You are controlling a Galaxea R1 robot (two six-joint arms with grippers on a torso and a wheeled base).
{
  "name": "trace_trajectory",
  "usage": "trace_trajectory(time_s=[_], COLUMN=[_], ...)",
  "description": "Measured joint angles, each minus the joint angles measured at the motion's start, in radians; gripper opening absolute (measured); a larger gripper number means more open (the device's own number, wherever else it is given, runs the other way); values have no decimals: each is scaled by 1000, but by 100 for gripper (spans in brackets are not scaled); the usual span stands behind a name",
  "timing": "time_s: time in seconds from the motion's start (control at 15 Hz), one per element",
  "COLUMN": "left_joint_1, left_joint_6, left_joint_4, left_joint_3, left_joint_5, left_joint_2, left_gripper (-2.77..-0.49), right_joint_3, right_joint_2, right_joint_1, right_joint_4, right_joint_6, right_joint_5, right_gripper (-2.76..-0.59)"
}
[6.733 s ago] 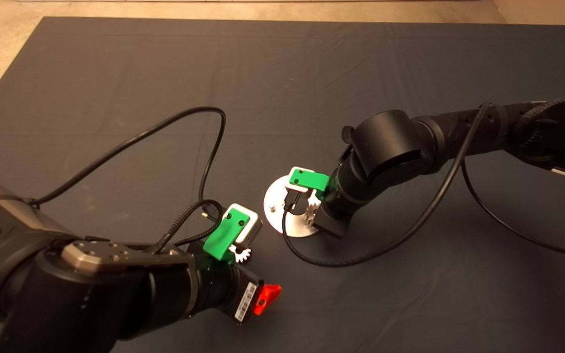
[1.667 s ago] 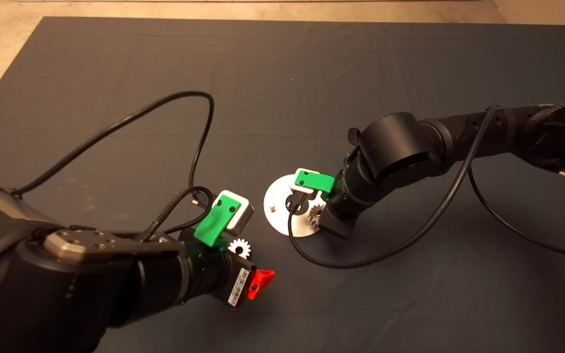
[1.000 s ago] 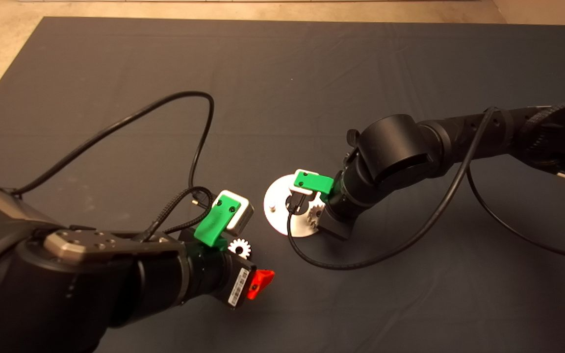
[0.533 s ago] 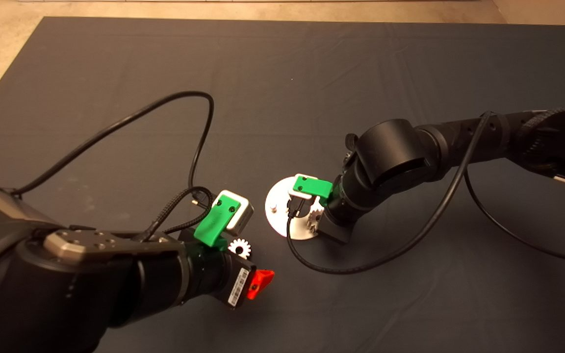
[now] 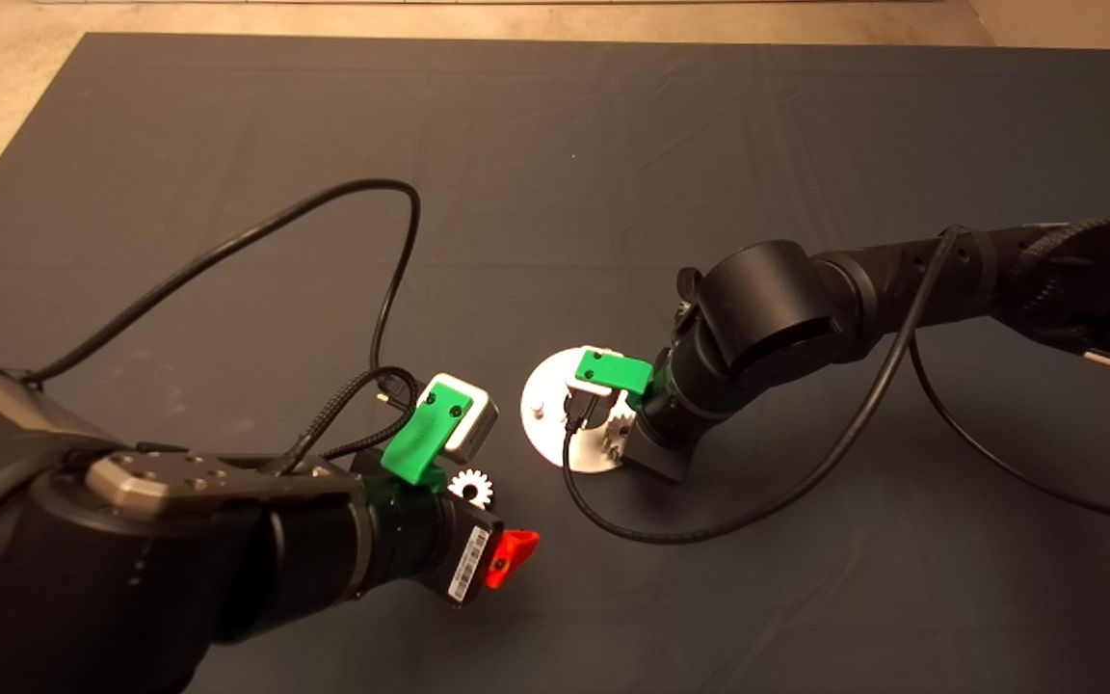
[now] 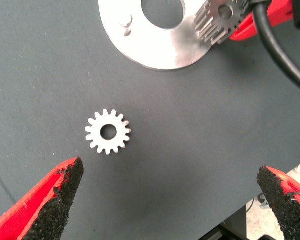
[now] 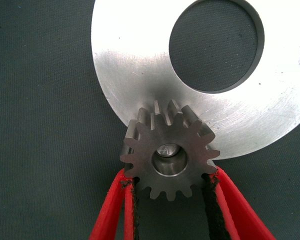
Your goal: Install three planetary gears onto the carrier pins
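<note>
Right gripper [image 5: 613, 434] is over the disc [image 5: 545, 424] on the mat [image 5: 613, 145]. Left gripper [image 6: 170, 200] is spread wide, high above the mat near 1 loose gear [image 6: 108, 132]. Right wrist view: fingers [image 7: 127, 200] pinch another gear [image 7: 169, 156] seated over a pin [image 7: 167, 151] at the disc's edge.

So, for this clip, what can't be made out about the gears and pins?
- Third planetary gear: in no view.
- Third carrier pin: never seen; the head view's right tool covers that part of the disc.
- How far the held gear is seated on its pin: gear hides the shaft.
- Disc: cut off by both wrist views' edges.
</note>
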Motion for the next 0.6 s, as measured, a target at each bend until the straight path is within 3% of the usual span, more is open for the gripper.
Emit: trace_trajectory(time_s=[0.27,0.6], left_joint_1=[0,0], left_joint_6=[0,0], left_joint_4=[0,0], left_joint_3=[0,0], left_joint_5=[0,0], left_joint_2=[-2,-13], left_gripper=[-75,-75], right_joint_3=[0,0], right_joint_2=[0,0], right_joint_1=[0,-3], right_joint_4=[0,0], right_joint_6=[0,-2], right_joint_5=[0,0], right_gripper=[-266,-248])
